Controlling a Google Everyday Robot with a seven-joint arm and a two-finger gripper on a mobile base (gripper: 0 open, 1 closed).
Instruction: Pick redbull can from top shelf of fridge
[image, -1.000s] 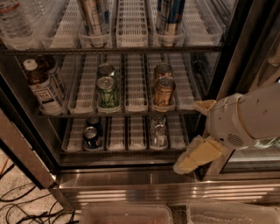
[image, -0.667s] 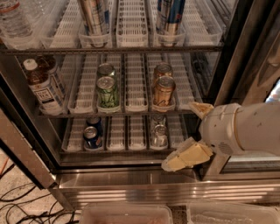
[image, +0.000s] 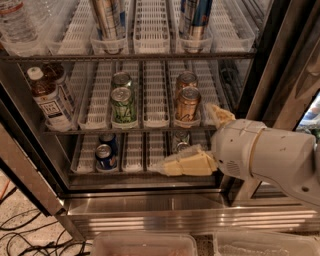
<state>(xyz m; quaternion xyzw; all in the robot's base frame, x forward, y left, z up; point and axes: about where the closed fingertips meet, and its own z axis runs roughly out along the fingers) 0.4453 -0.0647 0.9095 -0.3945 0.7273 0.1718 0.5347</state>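
Note:
Two tall slim cans stand in the front of the white lanes on the top shelf (image: 150, 56) of the fridge (image: 150, 210), their tops cut off by the picture's edge. The right one is the redbull can (image: 195, 17), with blue and silver panels. The left tall can (image: 107, 20) looks mostly silver. My gripper (image: 187, 137) is low and to the right, in front of the bottom rack and well below the top shelf. It is open: one pale finger (image: 187, 163) points left and the other (image: 217, 115) points up. It holds nothing.
The middle rack holds two green cans (image: 123, 103), two copper cans (image: 187, 102) and two brown bottles (image: 47, 97). Two blue cans (image: 103, 152) and two silver cans (image: 180, 141) sit on the bottom rack. A water bottle (image: 15, 22) stands top left. Cables (image: 20, 235) lie on the floor.
The arm has swung left, carrying the gripper from the fridge's right post to in front of the bottom rack's right lanes. The cans have not moved.

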